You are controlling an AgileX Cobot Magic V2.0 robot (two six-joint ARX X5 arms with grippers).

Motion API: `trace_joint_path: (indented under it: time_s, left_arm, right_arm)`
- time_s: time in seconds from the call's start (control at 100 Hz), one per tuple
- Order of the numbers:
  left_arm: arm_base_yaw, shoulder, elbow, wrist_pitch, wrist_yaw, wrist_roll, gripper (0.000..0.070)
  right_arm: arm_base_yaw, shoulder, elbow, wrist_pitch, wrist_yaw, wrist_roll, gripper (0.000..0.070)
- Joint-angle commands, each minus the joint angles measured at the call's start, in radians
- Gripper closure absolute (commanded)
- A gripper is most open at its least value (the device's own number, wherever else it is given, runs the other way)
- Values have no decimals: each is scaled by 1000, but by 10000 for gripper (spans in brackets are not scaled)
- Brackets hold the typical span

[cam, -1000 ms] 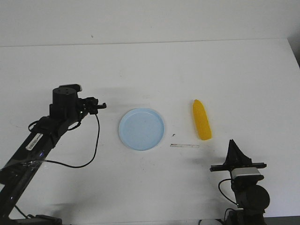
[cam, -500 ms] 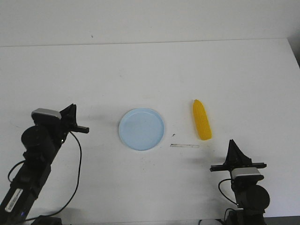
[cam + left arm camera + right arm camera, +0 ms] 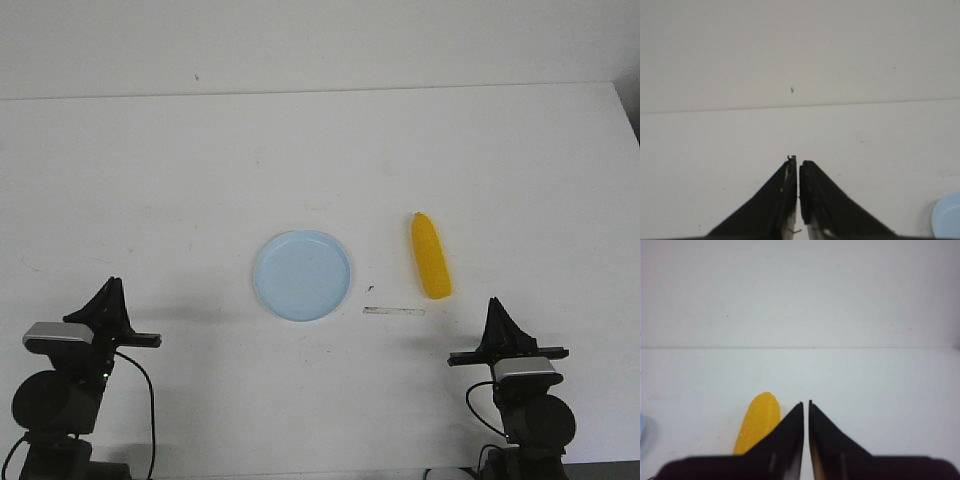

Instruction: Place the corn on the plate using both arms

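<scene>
Nowhere legible writing: corn (image 3: 431, 256) beside plate (image 3: 302, 275) (apart).

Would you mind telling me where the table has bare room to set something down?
The far half of the table beyond the plate and corn is bare, as is the stretch between the left claw and the plate. It is tighter between plate and corn, where a thin strip lies.
</scene>
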Motion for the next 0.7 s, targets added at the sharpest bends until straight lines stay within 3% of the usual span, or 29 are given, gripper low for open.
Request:
trace_joint_path:
  time_s: [0.0, 0.69]
  left_arm:
    - [2, -20, 8, 0, -1, 9, 699]
    - [2, -134, 8, 2, -1, 9, 699]
  right_arm:
    - [2, 0, -2, 11, 1, 5, 685]
    - [2, 0, -2, 11, 1, 5, 685]
